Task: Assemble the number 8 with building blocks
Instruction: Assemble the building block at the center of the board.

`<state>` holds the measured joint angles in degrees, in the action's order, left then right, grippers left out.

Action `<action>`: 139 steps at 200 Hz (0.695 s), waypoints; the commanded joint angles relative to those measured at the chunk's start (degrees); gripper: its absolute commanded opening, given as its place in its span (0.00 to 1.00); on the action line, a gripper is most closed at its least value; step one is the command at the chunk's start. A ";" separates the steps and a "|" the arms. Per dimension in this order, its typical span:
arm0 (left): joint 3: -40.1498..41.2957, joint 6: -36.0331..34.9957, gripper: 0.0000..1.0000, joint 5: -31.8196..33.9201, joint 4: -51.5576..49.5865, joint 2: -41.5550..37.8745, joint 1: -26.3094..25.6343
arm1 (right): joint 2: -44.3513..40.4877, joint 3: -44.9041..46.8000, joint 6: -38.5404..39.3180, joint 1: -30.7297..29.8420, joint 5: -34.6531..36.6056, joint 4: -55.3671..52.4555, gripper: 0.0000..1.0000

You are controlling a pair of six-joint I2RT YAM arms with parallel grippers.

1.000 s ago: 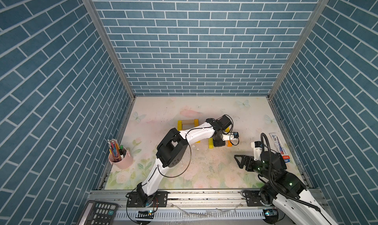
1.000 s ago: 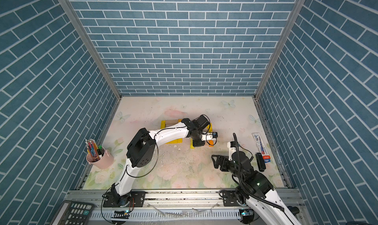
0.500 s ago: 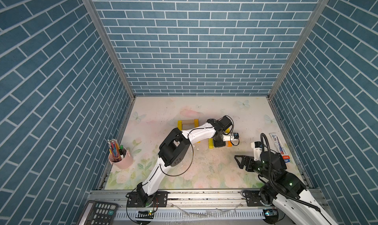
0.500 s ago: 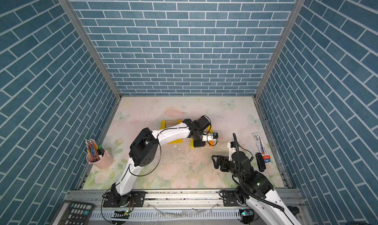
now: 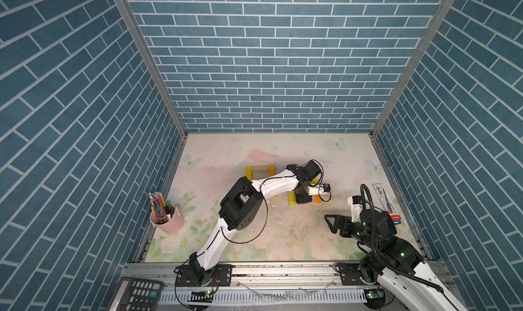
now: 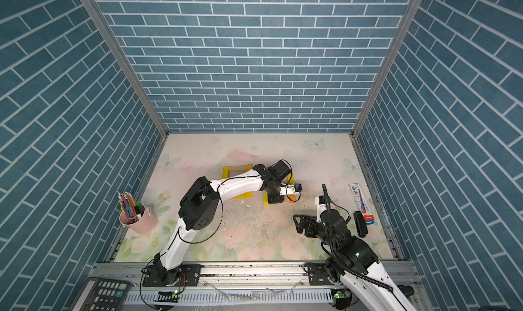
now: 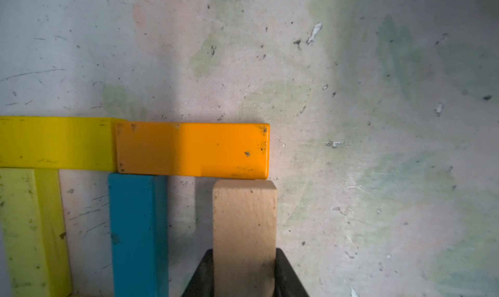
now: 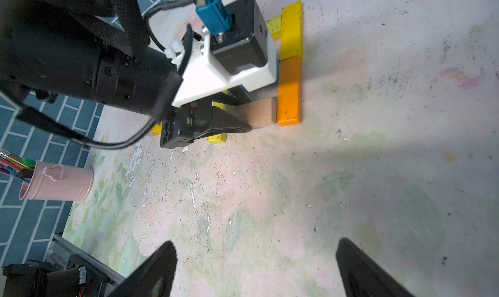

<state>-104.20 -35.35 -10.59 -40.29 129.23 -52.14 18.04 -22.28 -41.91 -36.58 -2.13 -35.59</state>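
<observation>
**Me:** Tan plank (image 7: pixel 244 220) is pinched between the closed fingers of my left gripper (image 7: pixel 244 275). Its free end sits up against the long side of the orange plank (image 7: pixel 193 150).

**Partner:** How is the arm posed?

**Me:** My left arm stretches across the mat, wrist low beside the orange plank. A teal plank (image 7: pixel 136 233) lies parallel to the tan one, also touching the orange plank. A yellow plank (image 7: pixel 55 143) meets the orange plank end to end.

**Partner:** And the right?

**Me:** My right gripper (image 8: pixel 256 255) hovers well apart from the orange plank, jaws spread wide, holding nothing.

**Partner:** Surroundings?

**Me:** The floral mat (image 5: pixel 283 233) is scuffed and flaking. Blue brick-pattern walls (image 5: pixel 268 69) enclose three sides. A pink pencil cup (image 5: pixel 169 224) stands far from the orange plank.
</observation>
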 commanded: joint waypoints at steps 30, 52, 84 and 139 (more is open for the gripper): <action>0.40 0.29 0.35 -0.75 -0.99 1.12 0.20 | -0.58 -0.17 0.94 0.10 1.10 -1.59 0.93; 0.42 0.35 0.37 -0.91 -1.01 1.22 0.20 | -0.55 -0.22 0.95 0.06 1.12 -1.53 0.93; 0.57 0.37 0.39 -0.92 -0.93 1.44 0.20 | -0.43 -0.25 0.95 0.10 1.08 -1.58 0.93; 0.61 0.87 0.44 -1.24 -0.72 0.79 0.20 | -0.14 0.02 0.95 0.12 1.14 -1.20 0.93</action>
<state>-104.14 -35.05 -10.61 -40.25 129.25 -52.14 18.04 -22.28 -41.89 -36.58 -1.76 -35.62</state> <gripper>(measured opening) 0.434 0.928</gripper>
